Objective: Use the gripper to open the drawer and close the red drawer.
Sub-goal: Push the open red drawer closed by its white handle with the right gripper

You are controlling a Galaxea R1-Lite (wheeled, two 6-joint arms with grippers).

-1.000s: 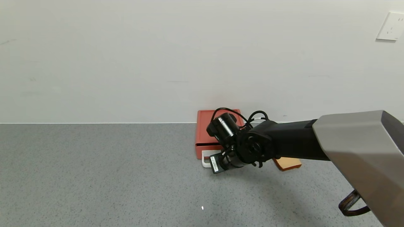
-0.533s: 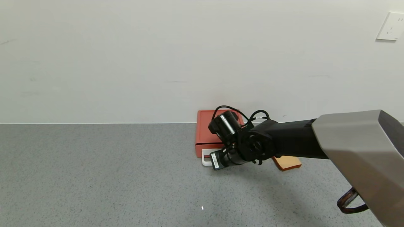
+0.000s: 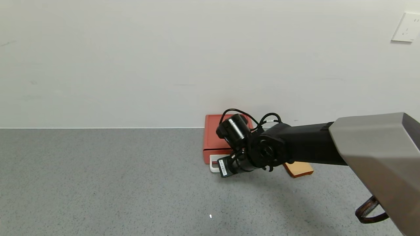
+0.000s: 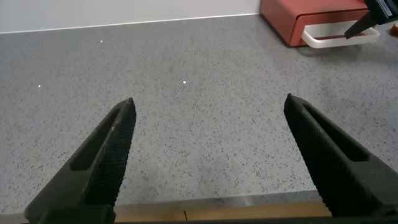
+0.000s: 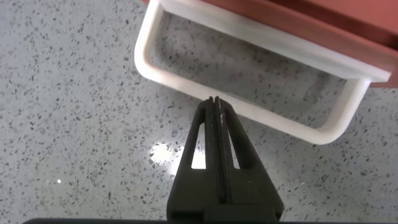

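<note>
The red drawer point(image 3: 215, 136) is a flat terracotta box against the wall, with its white loop handle point(image 3: 213, 166) pointing toward me. My right gripper point(image 3: 225, 170) is shut and empty. In the right wrist view its closed tips point(image 5: 213, 101) rest against the outer bar of the handle point(image 5: 273, 121), outside the loop, with the red drawer front point(image 5: 323, 34) just beyond. My left gripper point(image 4: 208, 109) is open and empty, well above the table's near edge, far from the drawer point(image 4: 292, 22).
A tan toast-shaped slice point(image 3: 299, 169) lies on the grey speckled table point(image 3: 98, 183) just right of the drawer, partly under my right arm. The white wall runs right behind the drawer. A wall socket point(image 3: 406, 28) is at the upper right.
My right gripper has edged slightly upward, against the white handle, which sits a little closer to the red box. The left arm has not moved.
</note>
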